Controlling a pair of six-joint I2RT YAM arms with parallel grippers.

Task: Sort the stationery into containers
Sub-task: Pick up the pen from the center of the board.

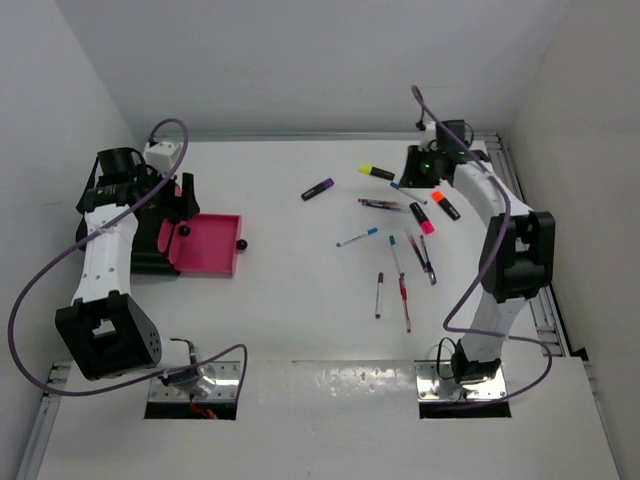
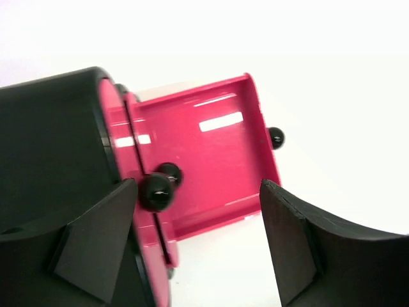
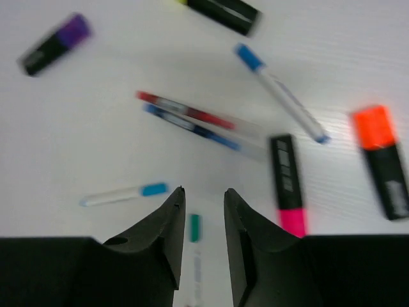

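the right gripper (image 3: pixel 199 211) has its two fingers (image 3: pixel 167 224) a narrow gap apart, clamped on nothing. in that gap, low in the right wrist view, a teal-capped pen (image 3: pixel 195 228) lies on the white table (image 3: pixel 77 128) below. out from the fingertips, a light-blue-capped pen (image 3: pixel 121 193) lies to the left and a pink highlighter (image 3: pixel 285 185) to the right. above them a red pen (image 3: pixel 185 110) and a dark blue pen (image 3: pixel 192 126) lie side by side (too blurred to tell if they touch). further up is a blue-capped pen (image 3: pixel 281 93), with an orange highlighter (image 3: pixel 382 160) at the right edge, a purple highlighter (image 3: pixel 54 43) at the upper left and a yellow highlighter (image 3: pixel 223 11) at the top edge.

the left gripper (image 2: pixel 198 236) has its fingers (image 2: pixel 96 246) wide apart with nothing held. beyond them, mid-frame, lies the magenta tray (image 2: pixel 223 160), with a black ball knob (image 2: pixel 155 192) on its outer wall. the black box (image 2: pixel 51 160) fills the left of that frame, right against the tray's edge.

in the top view the tray sits left of centre, and the pens and highlighters lie scattered right of centre, well apart from it.
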